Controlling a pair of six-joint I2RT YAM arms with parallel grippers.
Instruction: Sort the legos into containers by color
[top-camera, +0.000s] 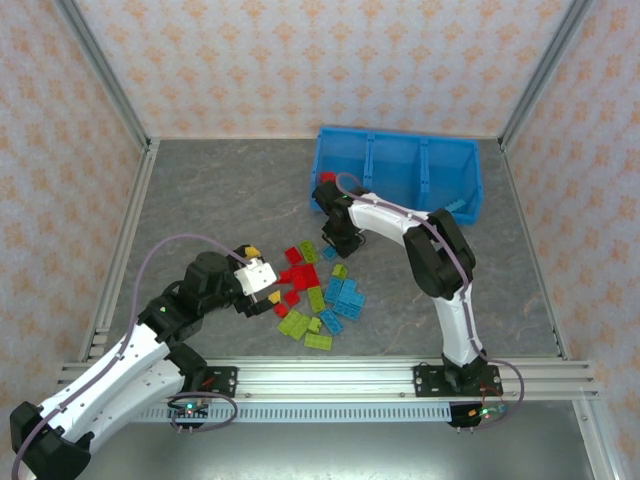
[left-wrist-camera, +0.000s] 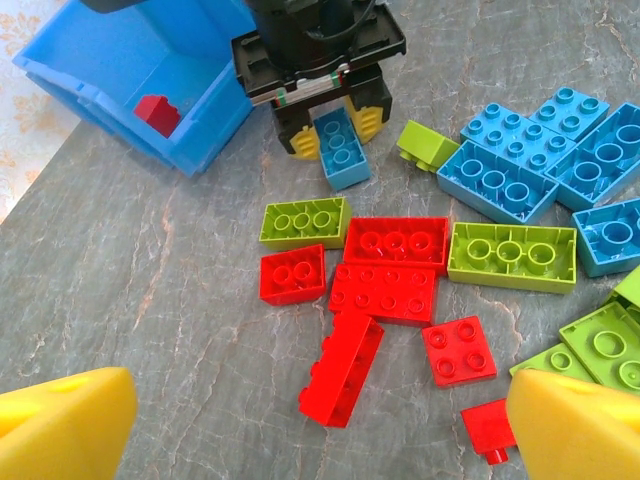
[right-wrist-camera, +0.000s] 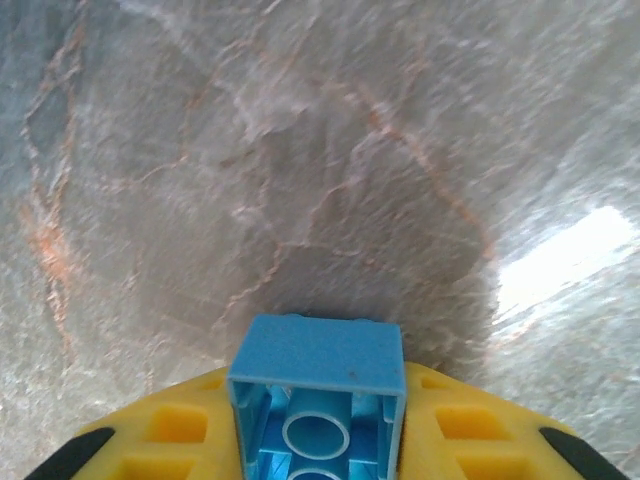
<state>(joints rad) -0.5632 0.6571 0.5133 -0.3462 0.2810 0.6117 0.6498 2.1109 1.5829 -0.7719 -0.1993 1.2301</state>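
Grip check: my right gripper pinches 1 light blue brick near the bin's left end; left gripper spread wide.

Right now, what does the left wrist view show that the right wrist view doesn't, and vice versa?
Left wrist adds: the loose red, green and blue legos on the table, the bin corner with one red brick inside, and the left gripper wide open. Right wrist adds: the light blue brick's hollow underside, close up. Both: that brick clamped in the right gripper, with the table behind it.
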